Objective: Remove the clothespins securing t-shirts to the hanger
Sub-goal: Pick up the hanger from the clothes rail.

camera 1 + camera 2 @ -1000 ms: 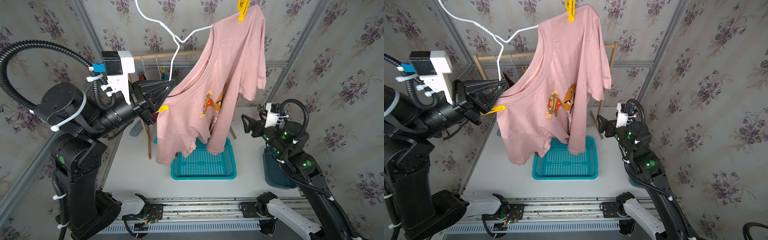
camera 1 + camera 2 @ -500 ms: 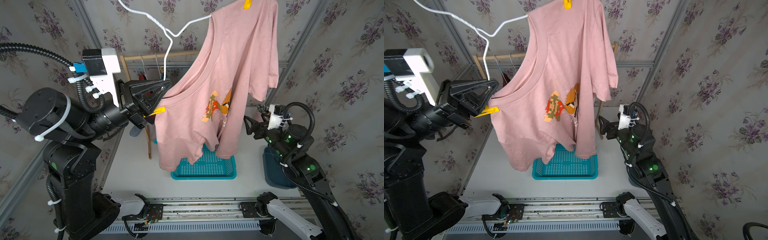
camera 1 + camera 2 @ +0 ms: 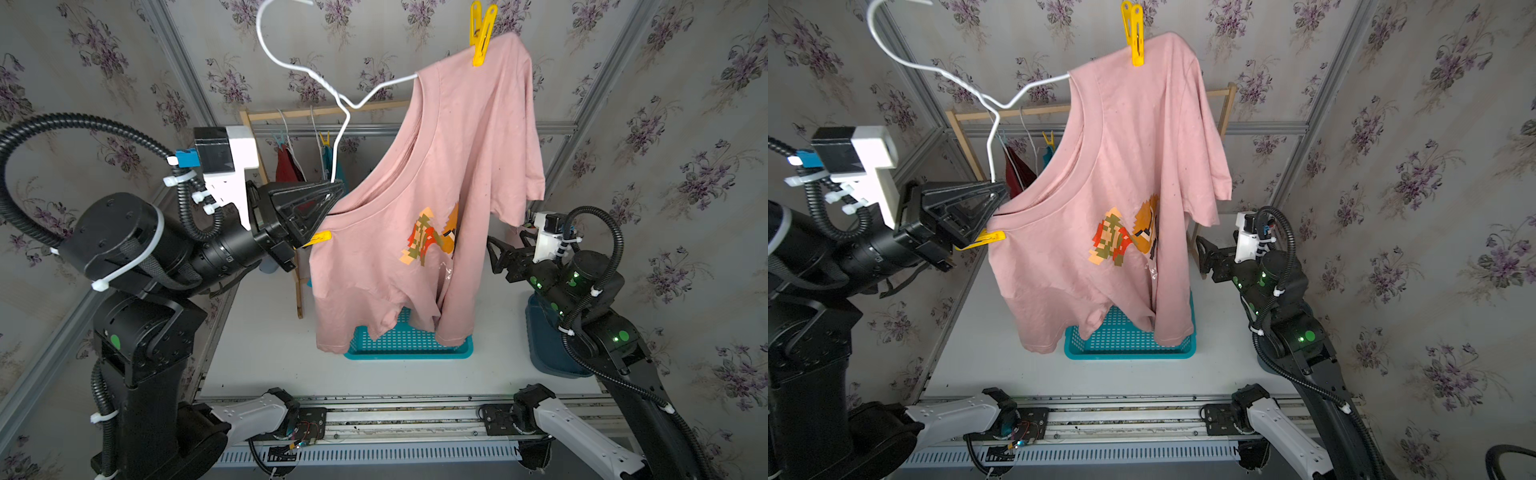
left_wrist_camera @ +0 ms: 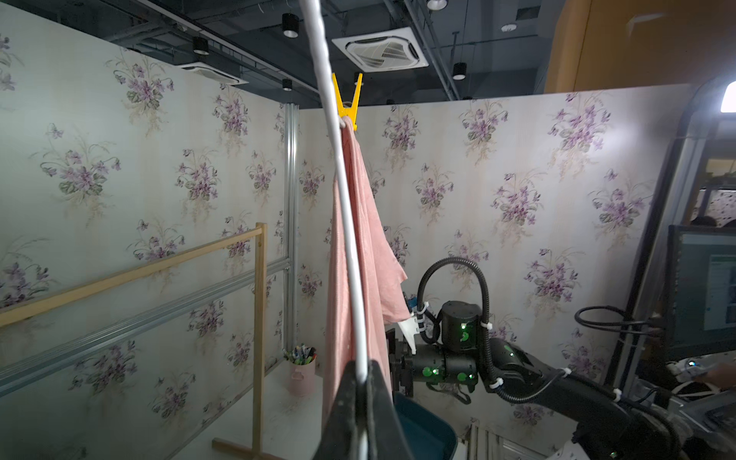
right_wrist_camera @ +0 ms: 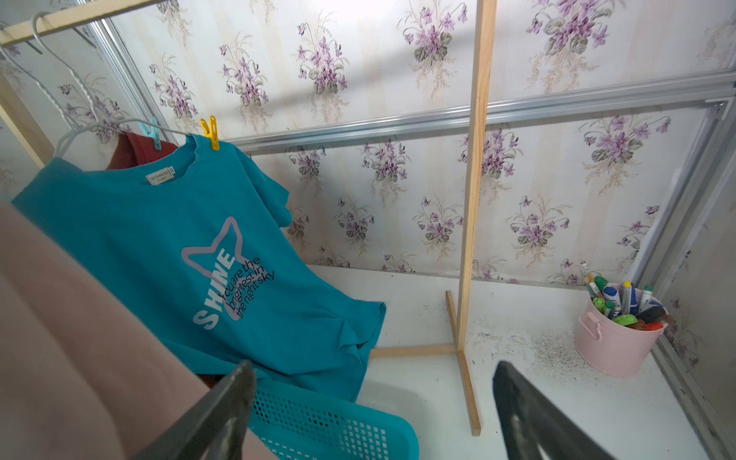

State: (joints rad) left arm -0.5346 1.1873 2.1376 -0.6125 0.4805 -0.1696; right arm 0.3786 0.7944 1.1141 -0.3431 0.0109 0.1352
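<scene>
My left gripper (image 3: 336, 189) (image 3: 1000, 193) (image 4: 360, 370) is shut on one end of the white wire hanger (image 3: 291, 66) (image 3: 934, 70) (image 4: 338, 159), holding it tilted in the air. The pale pink t-shirt (image 3: 436, 208) (image 3: 1100, 187) (image 4: 350, 239) hangs from it. One yellow clothespin (image 3: 480, 35) (image 3: 1133, 35) (image 4: 347, 105) grips the raised shoulder. A second yellow clothespin (image 3: 318, 239) (image 3: 984, 240) sits just below my left jaws. My right gripper (image 3: 494, 253) (image 3: 1202, 253) (image 5: 370, 378) is open and empty, to the right of the shirt.
On the wooden rack (image 3: 299, 112) (image 5: 474, 199) hang a turquoise t-shirt (image 5: 159, 223) and a dark red one (image 5: 135, 149), with a light blue pin (image 5: 150, 133) and a yellow pin (image 5: 210, 131). A teal basket (image 3: 407, 345) (image 3: 1129, 340), dark blue bin (image 3: 544, 345) and pink marker bucket (image 5: 613, 338) stand on the table.
My left arm lifted the hanger and pink shirt a little, then brought them back down; the shirt has swung. The right gripper has barely moved and stays open.
</scene>
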